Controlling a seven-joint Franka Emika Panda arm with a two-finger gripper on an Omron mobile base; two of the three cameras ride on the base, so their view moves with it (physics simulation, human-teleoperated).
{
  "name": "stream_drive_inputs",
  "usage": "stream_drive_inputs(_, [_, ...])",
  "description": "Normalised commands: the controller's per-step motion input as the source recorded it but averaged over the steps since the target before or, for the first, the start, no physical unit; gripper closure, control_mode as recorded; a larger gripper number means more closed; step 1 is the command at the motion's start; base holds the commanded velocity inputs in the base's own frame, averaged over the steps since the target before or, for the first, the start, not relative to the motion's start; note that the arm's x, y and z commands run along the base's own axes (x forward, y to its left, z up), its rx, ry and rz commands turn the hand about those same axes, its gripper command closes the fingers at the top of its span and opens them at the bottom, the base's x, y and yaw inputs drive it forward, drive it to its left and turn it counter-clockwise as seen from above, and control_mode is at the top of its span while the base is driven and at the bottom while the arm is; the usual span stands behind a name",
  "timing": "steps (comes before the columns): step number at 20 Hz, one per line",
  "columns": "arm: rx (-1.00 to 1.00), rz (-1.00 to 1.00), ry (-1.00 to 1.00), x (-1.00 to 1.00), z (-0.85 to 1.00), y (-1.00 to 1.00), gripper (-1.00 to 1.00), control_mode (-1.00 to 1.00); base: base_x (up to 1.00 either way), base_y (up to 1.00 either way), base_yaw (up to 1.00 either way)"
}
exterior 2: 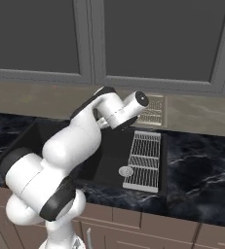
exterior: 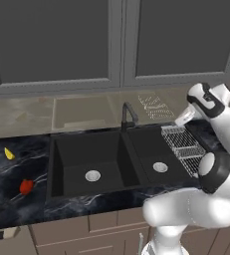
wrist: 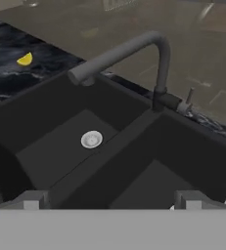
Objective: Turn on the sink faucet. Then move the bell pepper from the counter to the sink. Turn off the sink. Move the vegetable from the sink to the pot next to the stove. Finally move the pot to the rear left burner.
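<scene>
Hand view: gripper (wrist: 112, 199) found with fingertips (wrist: 35, 199) set wide apart, empty, aimed across the sink (wrist: 60, 146) toward the faucet (wrist: 134, 51), well short of its small side lever (wrist: 189, 96). Noted no water running at the spout; judged first step not yet done, all later steps outstanding. Located pepper (exterior: 26, 187) on the counter (exterior: 12, 174) left of the sink, near a yellow wedge (exterior: 9, 154). Observed arm folded high above the right basin beside the wire rack (exterior: 182, 147), wrist angled down and leftward.
</scene>
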Motion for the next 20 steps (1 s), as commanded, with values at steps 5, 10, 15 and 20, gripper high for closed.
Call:
stream_drive_inputs(5, [0.00,0.10,-0.06,0.36,-0.21,0.01,-1.00,-1.00,0.00,0.00,0.00])
stream_drive_inputs(10, [0.00,0.05,-0.11,0.39,-0.20,0.01,-1.00,-1.00,0.00,0.00,0.00])
stream_drive_inputs(15, [0.00,0.03,-0.13,0.39,-0.16,0.01,-1.00,-1.00,0.00,0.00,0.00])
stream_drive_inputs(20, [0.00,0.01,-0.07,0.37,-0.13,0.09,-1.00,-1.00,0.00,0.00,0.00])
